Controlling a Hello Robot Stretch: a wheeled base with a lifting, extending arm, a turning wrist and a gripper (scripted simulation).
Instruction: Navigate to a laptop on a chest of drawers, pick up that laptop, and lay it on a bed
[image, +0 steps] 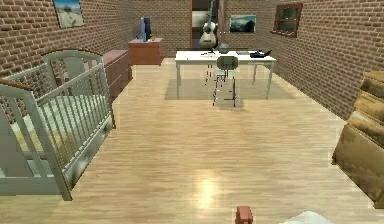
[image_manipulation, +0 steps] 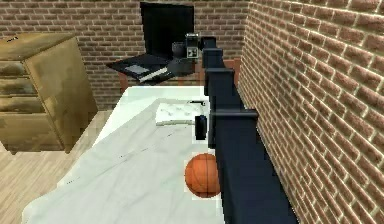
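Arm side view:
- One bed (image_manipulation: 120, 165) with a pale sheet runs up the frame alongside the brick wall (image_manipulation: 310, 90).
- One orange ball (image_manipulation: 203, 174) rests on the sheet, against the arm (image_manipulation: 240, 150).
- One flat white thing (image_manipulation: 178, 113) lies farther up the bed.
- One wooden chest of drawers (image_manipulation: 35, 90) stands at the view's left, beside the bed.
- One dark laptop (image_manipulation: 140, 68), its black screen upright, sits past the bed's far end, just by the gripper (image_manipulation: 183, 55). What lies beneath the laptop is unclear.
- I cannot tell whether the gripper holds anything.

Forward view:
- One crib (image: 55, 115) with pale slats stands at the left.
- One low dresser (image: 118, 68) stands along the left wall.
- One smaller cabinet (image: 146, 50) in the far corner carries a dark object.
- One white desk (image: 225, 60) has one chair (image: 226, 80) in front of it.
- One guitar (image: 209, 30) hangs on the back wall.
- Two framed pictures: one (image: 67, 12) on the left wall, one (image: 242, 22) on the far wall.
- One window (image: 288, 18) is in the right wall.
- One small reddish thing (image: 244, 213) at the bottom edge is the top of a bedpost.
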